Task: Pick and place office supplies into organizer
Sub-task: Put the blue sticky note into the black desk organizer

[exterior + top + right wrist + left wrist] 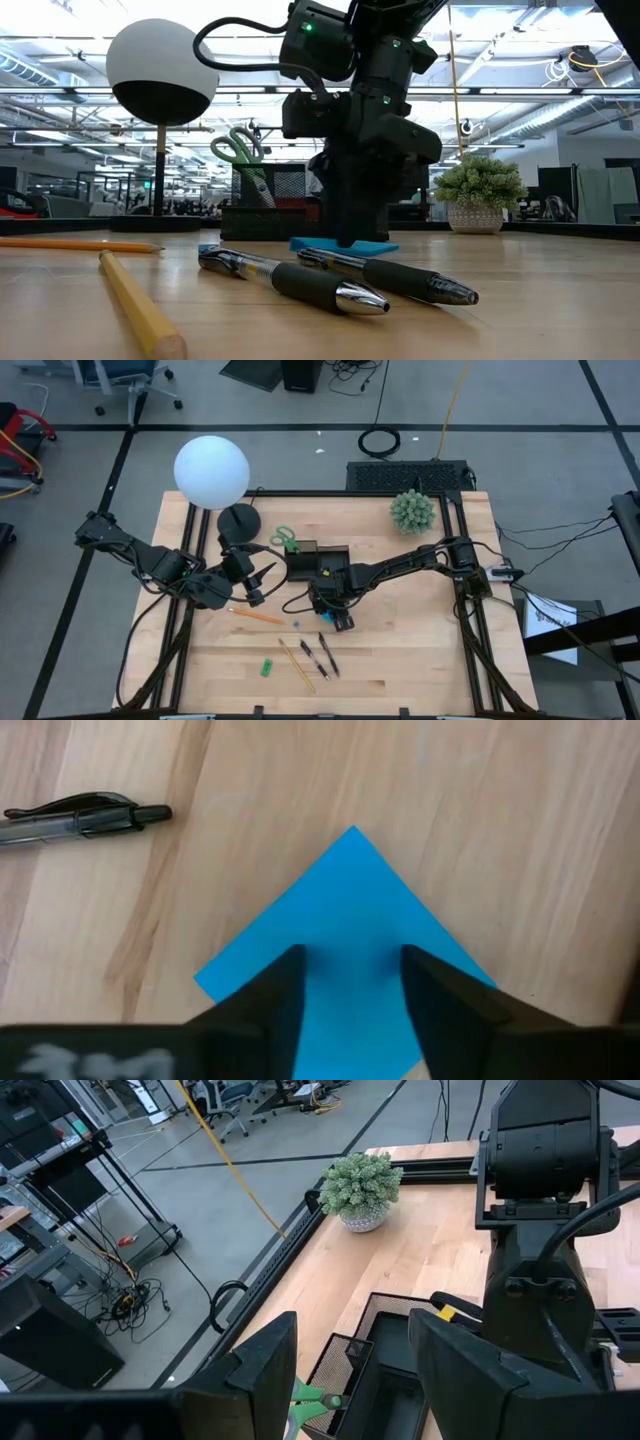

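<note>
At the centre of the pale wooden table, the right gripper stands nose-down over the flat blue square sticky pad, its two dark fingers planted on the pad's face with a narrow gap of blue between them; they straddle the pad rather than clamp it, so whether any grip is made cannot be told; the vertical approach suits a thin sheet lying flush on wood. The pad lies just in front of the small black mesh organizer, where the green-handled scissors already stand blades-down; being square it has no long axis, and sits cornerwise to the fingers, one corner pointing away from the wrist. The left gripper, fingers apart and holding nothing, waits beside the organizer. Two dark pens lie near the pad, side by side, tips toward the table's near edge; a yellow pencil lies near them.
</note>
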